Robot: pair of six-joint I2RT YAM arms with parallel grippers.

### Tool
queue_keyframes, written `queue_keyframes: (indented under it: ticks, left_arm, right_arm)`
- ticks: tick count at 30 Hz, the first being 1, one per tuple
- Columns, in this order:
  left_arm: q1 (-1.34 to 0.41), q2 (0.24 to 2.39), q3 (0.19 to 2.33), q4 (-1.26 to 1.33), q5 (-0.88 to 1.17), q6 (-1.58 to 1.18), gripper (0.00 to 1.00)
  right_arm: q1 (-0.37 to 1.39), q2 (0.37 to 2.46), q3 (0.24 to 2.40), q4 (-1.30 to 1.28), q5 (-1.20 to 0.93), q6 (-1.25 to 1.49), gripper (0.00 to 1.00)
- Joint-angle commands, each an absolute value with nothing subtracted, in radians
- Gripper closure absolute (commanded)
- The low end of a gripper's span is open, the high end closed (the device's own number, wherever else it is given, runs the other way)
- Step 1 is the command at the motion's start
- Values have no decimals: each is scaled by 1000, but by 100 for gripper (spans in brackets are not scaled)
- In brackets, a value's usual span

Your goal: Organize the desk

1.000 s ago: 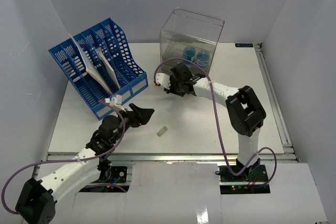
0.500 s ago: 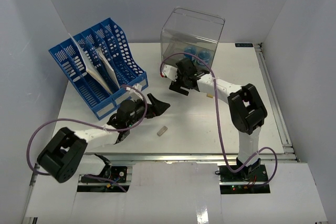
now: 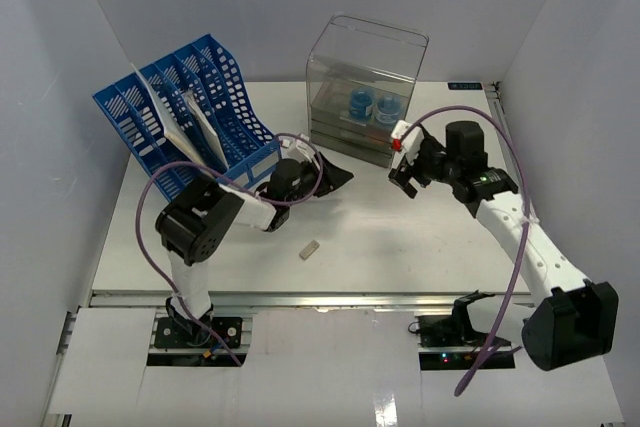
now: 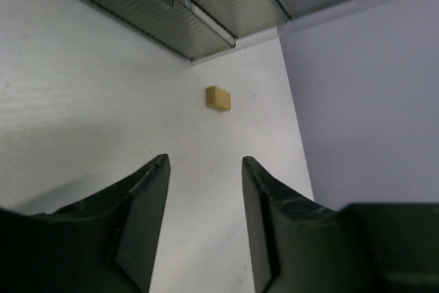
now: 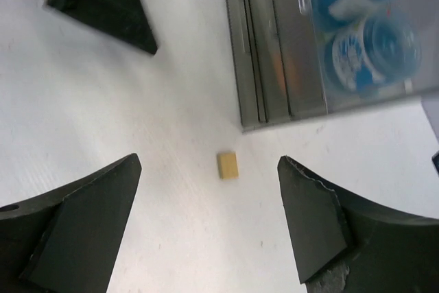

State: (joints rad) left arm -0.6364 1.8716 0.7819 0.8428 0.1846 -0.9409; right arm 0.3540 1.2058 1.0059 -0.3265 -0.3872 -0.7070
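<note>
Between the pale walls, desk [image 3: 420,237]: spreading flat and white, carrying a metal rail along its front edge.
Blue rack [image 3: 185,122]: standing tilted at the back left, holding white papers [image 3: 190,132] in its slots.
Drawer box [image 3: 365,87]: sitting at the back middle, showing two blue round things [image 3: 373,105] through its clear wall.
Left gripper [image 3: 340,175]: hovering low between the rack and the drawer box, fingers [image 4: 147,190] parted, gripping nothing, pointing toward the tan block [image 4: 218,98].
Right gripper [image 3: 404,169]: hanging near the front right corner of the drawer box, fingers [image 5: 103,197] spread wide, empty, framing the tan block without touching it.
Tan block: lying on the desk just beside the drawer box's corner.
Pale block [image 3: 309,248]: lying near the front middle, apart from both grippers.
</note>
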Motion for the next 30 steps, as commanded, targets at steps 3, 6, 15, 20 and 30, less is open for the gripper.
queue_keyframes:
  ticks: [3, 6, 15, 20, 30]
  left_arm:
    - [-643, 2076, 1028, 883, 104, -1049, 49]
    - [-644, 2136, 1097, 864, 39, -1070, 46]
    - [-643, 2211, 1223, 765, -125, -1069, 38]
    - [-643, 2253, 1286, 728, -142, -1069, 41]
    - [-640, 2289, 1321, 693, -153, -1083, 70]
  right_arm:
    - [225, 976, 795, -300, -720, -668, 13]
    - [181, 913, 736, -262, -764, -652, 12]
    - [120, 883, 707, -256, -845, -646, 12]
    - [113, 866, 706, -256, -847, -646, 12]
    - [91, 850, 704, -256, -871, -638, 13]
